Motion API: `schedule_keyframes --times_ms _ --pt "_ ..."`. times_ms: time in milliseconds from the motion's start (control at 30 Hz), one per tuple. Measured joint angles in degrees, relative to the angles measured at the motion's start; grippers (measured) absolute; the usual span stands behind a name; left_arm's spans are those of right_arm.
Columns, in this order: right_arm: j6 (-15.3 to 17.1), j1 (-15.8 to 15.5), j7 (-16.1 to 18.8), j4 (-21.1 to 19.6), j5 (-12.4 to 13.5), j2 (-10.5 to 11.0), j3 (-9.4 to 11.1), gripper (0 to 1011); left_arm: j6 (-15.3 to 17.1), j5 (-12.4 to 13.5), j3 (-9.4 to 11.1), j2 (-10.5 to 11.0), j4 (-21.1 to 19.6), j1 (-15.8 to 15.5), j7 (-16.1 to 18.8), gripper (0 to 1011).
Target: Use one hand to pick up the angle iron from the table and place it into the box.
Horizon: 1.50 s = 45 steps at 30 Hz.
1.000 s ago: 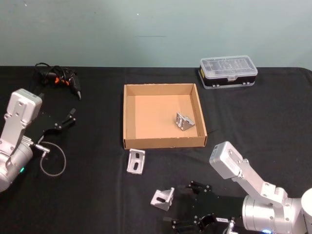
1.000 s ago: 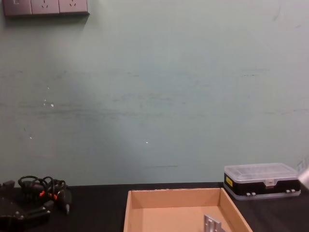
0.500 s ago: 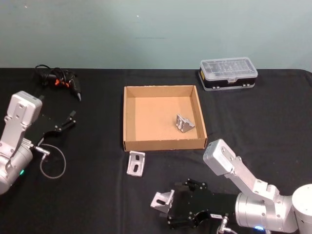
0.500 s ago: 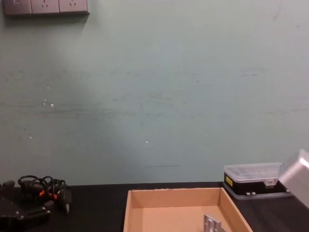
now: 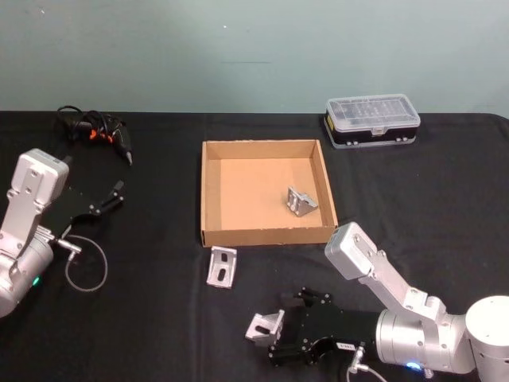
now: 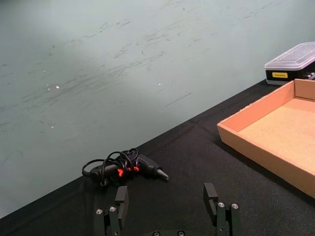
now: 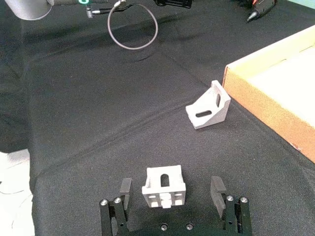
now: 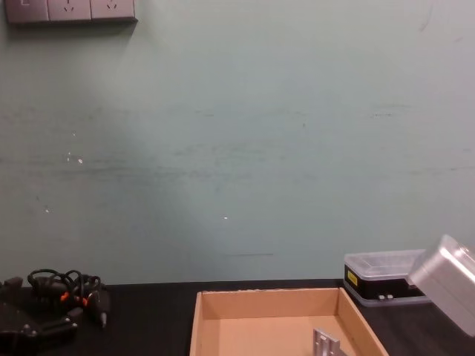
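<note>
Reaching forward since a second ago, the right gripper [image 5: 280, 329] now has its fingers either side of the nearest angle iron [image 7: 164, 186], where before it sat back and to the right of it. That angle iron sits on the counter [image 5: 445, 183] near the front edge, well short of the box [image 5: 266, 236], its slotted face turned up toward the right wrist camera. The gripper's fingers are spread wide, apart from the metal on both sides, holding nothing yet.

To do this step well, I would judge that the fingers should come down level until the tips are just above the counter, stay centred on the piece, then close on its two flat side faces so it cannot twist out.

A second angle iron [image 5: 222, 265] lies just in front of the box wall, and a third [image 5: 301, 199] already rests inside the box. Neither has shifted, and the nearest one has barely moved. The left gripper [image 6: 166, 196] hangs wide and empty over the counter's left side, much as before
</note>
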Motion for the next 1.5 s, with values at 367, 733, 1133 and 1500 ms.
schedule_keyframes --times_ms 367,733,1133,1500 --pt "-0.5 0.2 0.0 0.2 0.1 -0.4 -0.4 864 0.0 0.0 0.0 0.0 0.0 0.0 0.0 1000" --pt "-0.3 0.3 0.4 0.4 0.5 -0.4 -0.5 541 0.0 0.0 0.0 0.0 0.0 0.0 0.0 1000" --pt "0.2 0.1 0.5 -0.8 1.2 0.2 -0.5 456 0.0 0.0 0.0 0.0 0.0 0.0 0.0 1000" --pt "1.8 -0.3 -2.9 -5.2 3.8 0.4 3.2 457 0.0 0.0 0.0 0.0 0.0 0.0 0.0 1000"
